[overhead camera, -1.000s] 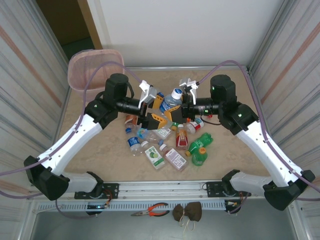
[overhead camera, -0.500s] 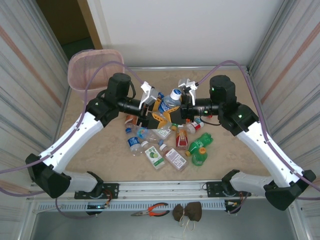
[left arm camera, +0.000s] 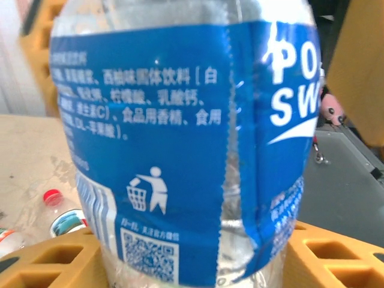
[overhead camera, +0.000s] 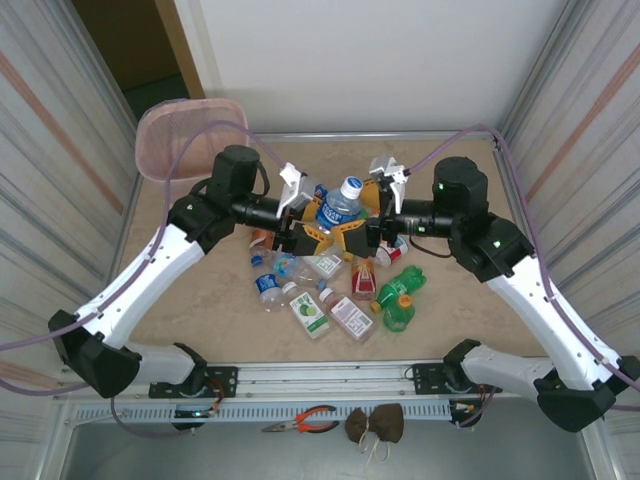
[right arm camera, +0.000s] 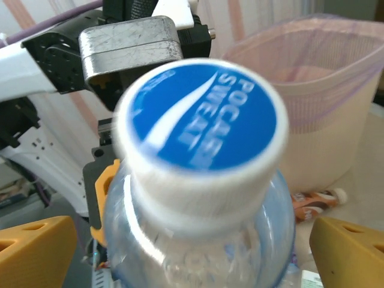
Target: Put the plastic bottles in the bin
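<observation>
Since the heap of plastic bottles [overhead camera: 330,290] lies on the bench [overhead camera: 200,320] nearest the arm bases, most of the task looks undone. Above it, one blue-labelled bottle [overhead camera: 337,208] hangs between both arms. The left end effector [overhead camera: 312,222] is clamped on its lower body, while the right end effector [overhead camera: 373,218] straddles it with jaws wide, a gap on either side. Farthest off, the bin [overhead camera: 185,135] stands at the far-left corner. Risk, by my judgement: swinging left before the right fingers clear could knock the bottle loose, and the slick label may slip. The left wrist view shows yellow pads [left arm camera: 78,273] against the label. The right wrist view shows the cap [right arm camera: 201,120] with the bin behind. The top view gives the route.
</observation>
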